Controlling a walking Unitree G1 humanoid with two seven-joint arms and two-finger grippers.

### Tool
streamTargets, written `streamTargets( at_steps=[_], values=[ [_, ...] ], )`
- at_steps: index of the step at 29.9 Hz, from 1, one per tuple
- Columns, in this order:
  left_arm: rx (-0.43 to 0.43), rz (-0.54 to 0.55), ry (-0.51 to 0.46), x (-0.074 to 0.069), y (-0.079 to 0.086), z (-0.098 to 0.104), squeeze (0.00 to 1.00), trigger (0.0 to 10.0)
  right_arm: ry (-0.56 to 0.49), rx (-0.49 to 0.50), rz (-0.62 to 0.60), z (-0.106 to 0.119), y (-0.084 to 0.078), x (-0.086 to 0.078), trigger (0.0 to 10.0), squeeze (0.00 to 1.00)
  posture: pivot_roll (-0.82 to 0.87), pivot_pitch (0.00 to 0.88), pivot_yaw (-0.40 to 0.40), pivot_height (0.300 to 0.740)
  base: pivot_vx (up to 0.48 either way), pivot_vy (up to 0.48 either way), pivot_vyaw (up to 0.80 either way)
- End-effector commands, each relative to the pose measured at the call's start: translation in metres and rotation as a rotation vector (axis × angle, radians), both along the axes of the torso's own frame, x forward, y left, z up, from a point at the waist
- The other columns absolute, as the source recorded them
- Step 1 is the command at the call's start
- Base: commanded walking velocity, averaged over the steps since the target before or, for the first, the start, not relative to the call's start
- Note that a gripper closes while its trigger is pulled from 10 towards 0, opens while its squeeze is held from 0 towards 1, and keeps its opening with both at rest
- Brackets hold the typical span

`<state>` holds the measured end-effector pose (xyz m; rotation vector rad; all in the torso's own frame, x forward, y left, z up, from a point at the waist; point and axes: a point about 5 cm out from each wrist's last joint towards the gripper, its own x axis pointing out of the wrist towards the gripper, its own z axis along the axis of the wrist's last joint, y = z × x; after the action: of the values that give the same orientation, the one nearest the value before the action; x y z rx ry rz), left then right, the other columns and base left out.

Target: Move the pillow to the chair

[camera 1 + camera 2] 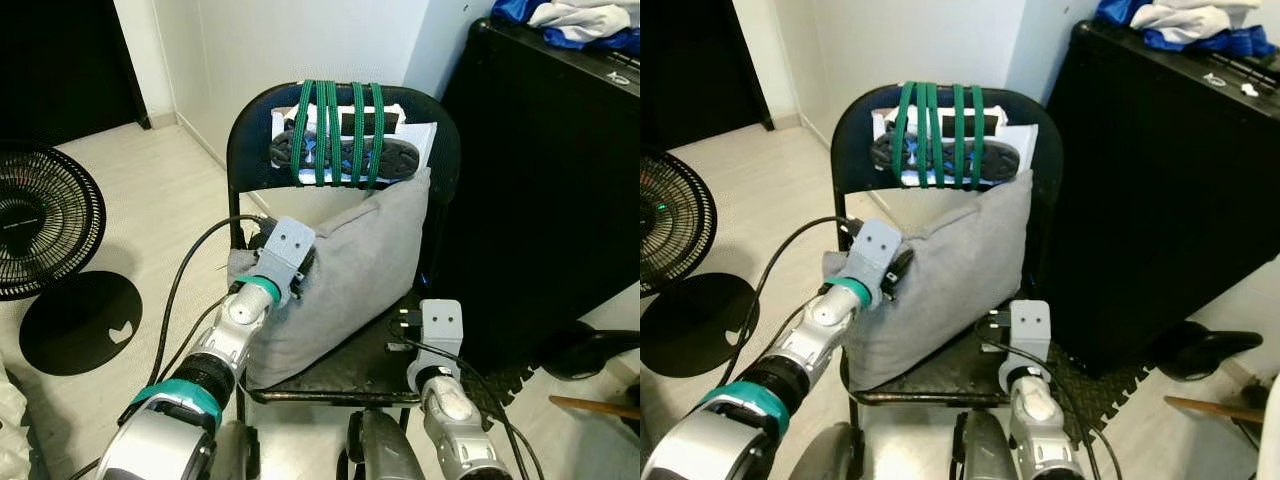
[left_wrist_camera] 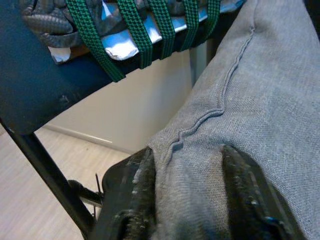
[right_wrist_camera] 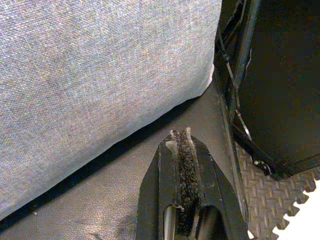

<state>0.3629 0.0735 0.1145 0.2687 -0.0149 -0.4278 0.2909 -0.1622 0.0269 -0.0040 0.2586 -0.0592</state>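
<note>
left eye view: grey pillow (image 1: 345, 275) is standing on edge on the seat of the black chair (image 1: 345, 372), leaning up toward the backrest, its top corner just under the green straps (image 1: 338, 132) binding a bundle to the backrest. left pincer (image 1: 290, 272) is pressing into the pillow's left side near the upper corner. right pincer (image 1: 437, 338) is hovering over the bare front-right part of the seat, apart from the pillow. a fan (image 1: 40, 232) is standing on the floor to the left, a black cabinet (image 1: 545, 190) to the right.

right eye view: same layout; the pillow's lower edge is sitting near the seat's front left, looking slightly overhung. judgement: placement is nearly done, release is the step in hand.

left wrist view: left pincer fingers (image 2: 245, 190) are pinching a fold of pillow fabric between them, narrow, gripping the pillow by its seam corner. judgement: open slowly and back straight out so the fabric is not dragging along.

right wrist view: right pincer (image 3: 181, 150) fingers are pressed together, holding nothing, over the seat just beside the pillow's lower corner. judgement: it could be steadying the base if the pillow is tipping forward.
</note>
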Motion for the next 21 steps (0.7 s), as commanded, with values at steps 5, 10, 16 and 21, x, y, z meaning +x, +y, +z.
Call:
streamTargets(
  at_steps=[5,10,16,21],
  values=[
    [-0.076,-0.022,0.018,-0.001,0.003,0.000,1.00,10.0,0.037,0.002,-0.014,-0.006,-0.004,-0.002,10.0,0.00,-0.02,0.066,-0.011,0.631,0.000,0.000,0.00],
    [-0.116,-0.008,-0.002,0.003,0.014,0.007,1.00,10.0,0.035,0.001,-0.002,-0.004,-0.002,0.001,10.0,0.00,-0.01,0.045,-0.024,0.631,0.000,0.000,0.00],
    [-0.163,0.204,-0.117,0.023,0.062,0.042,0.00,10.0,0.019,0.012,-0.007,-0.001,-0.002,0.004,10.0,0.00,0.00,0.019,-0.016,0.631,0.000,0.000,0.00],
    [-0.264,0.264,-0.197,0.022,0.083,0.060,0.00,10.0,-0.007,0.029,-0.002,0.001,0.000,0.004,10.0,0.00,0.01,0.008,-0.019,0.631,0.000,0.000,0.00]
  ],
)
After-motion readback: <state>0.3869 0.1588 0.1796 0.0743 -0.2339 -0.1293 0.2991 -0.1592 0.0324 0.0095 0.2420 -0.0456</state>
